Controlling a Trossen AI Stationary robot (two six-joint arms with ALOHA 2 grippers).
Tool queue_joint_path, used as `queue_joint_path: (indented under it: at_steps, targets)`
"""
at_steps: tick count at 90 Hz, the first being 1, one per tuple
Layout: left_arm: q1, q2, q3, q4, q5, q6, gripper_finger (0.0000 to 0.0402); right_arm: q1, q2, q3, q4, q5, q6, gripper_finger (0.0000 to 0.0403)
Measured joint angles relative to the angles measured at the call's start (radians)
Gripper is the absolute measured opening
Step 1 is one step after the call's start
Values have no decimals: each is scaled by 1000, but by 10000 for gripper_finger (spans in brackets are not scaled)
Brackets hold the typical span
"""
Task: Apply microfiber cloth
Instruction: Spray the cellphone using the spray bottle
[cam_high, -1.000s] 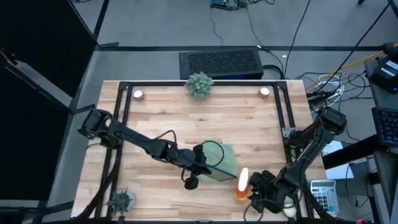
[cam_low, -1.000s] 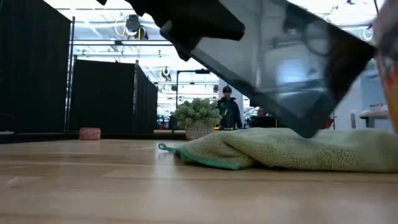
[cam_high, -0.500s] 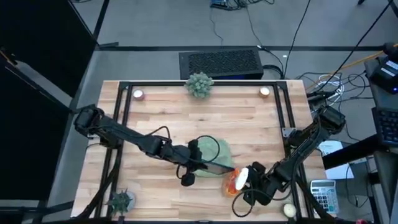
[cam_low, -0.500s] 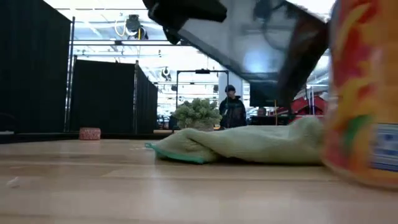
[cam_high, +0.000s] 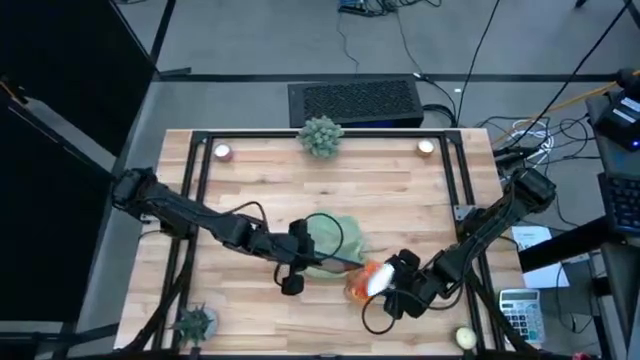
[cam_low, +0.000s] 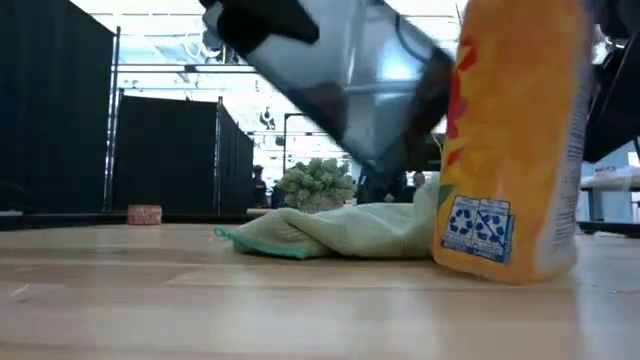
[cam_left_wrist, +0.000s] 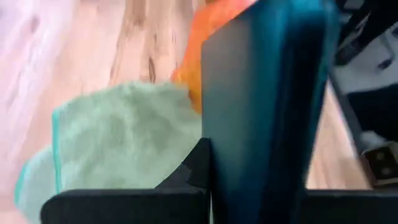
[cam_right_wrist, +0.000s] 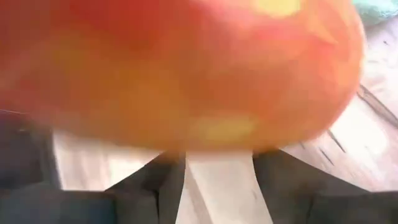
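My left gripper (cam_high: 303, 243) is clamped on the tablet (cam_low: 340, 85), tilted above the cloth (cam_low: 330, 232). My right gripper (cam_high: 392, 283) grips the orange bottle (cam_low: 510, 140) just beside it.

Even overhead light keeps the bench (cam_high: 400, 200) bright with faint shadows, ceiling lamps glare behind in the low view, and both wrist views are blurred.
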Motion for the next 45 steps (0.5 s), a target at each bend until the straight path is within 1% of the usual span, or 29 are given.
queue_joint_path:
  at_steps: [10, 17, 45]
  targets:
    - [1, -10, 2, -43, -3, -18, 8, -6, -21, 0, 1, 8, 0, 169]
    - [-6, -7, 0, -87, 15, -49, 8, -13, -27, 0, -3, 22, 0, 169]
    - [-57, 4, 0, -77, 32, -122, 8, -57, -29, 0, -43, 8, -28, 169]
